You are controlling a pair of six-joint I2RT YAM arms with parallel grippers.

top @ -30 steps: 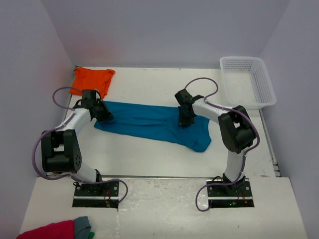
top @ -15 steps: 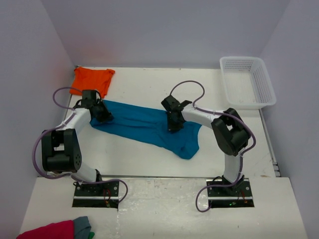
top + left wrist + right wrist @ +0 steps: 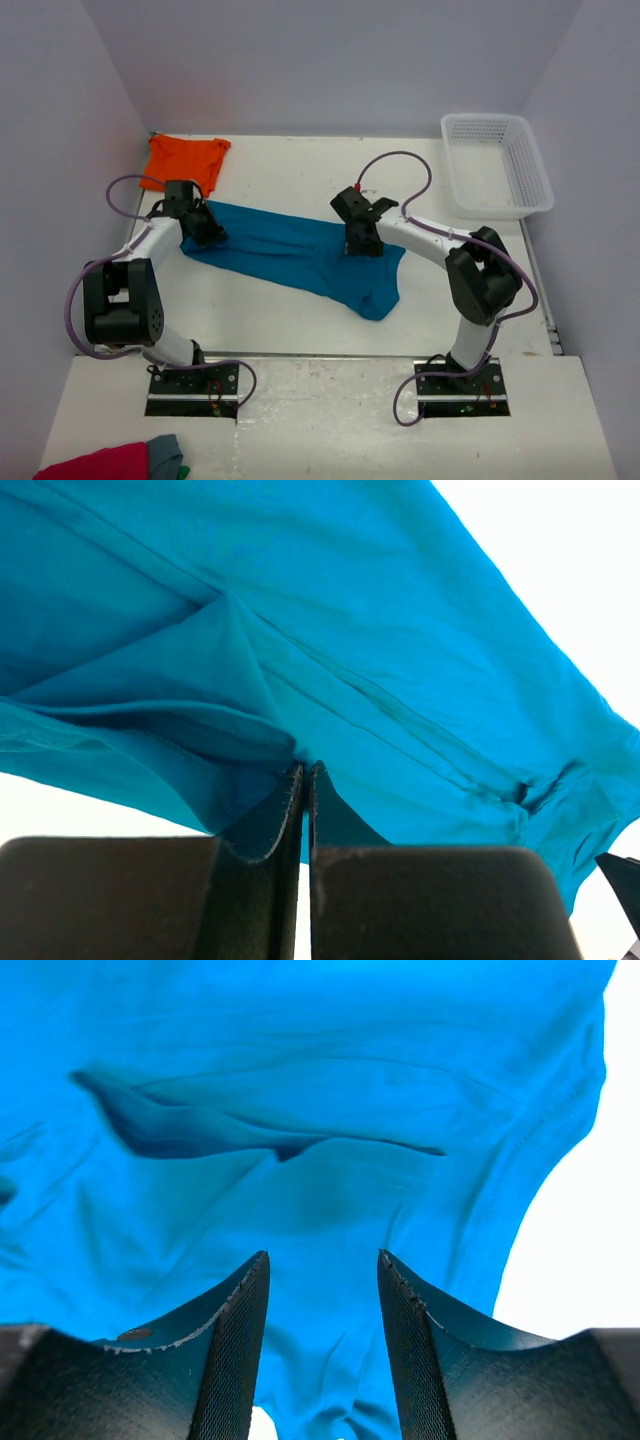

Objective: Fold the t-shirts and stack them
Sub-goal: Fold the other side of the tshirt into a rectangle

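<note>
The teal-blue t-shirt (image 3: 280,250) lies stretched in a wrinkled band across the middle of the table. My left gripper (image 3: 205,228) is shut on its left edge. In the left wrist view the fingers (image 3: 303,770) pinch a fold of the teal cloth (image 3: 380,650). My right gripper (image 3: 357,243) hovers over the shirt's right part with its jaws open. The right wrist view shows only flat teal cloth (image 3: 300,1080) between the gripper's tips (image 3: 323,1258), none of it held. The orange t-shirt (image 3: 183,158) lies crumpled at the back left corner.
A white mesh basket (image 3: 497,165) stands at the back right. A crimson-pink cloth (image 3: 95,465) and a grey cloth (image 3: 165,452) lie on the near ledge at the lower left, in front of the arm bases.
My right gripper dragged the shirt's right part leftward, then opened and let it go, rising slightly. The shirt is now shorter and more bunched. The left gripper has stayed put.
</note>
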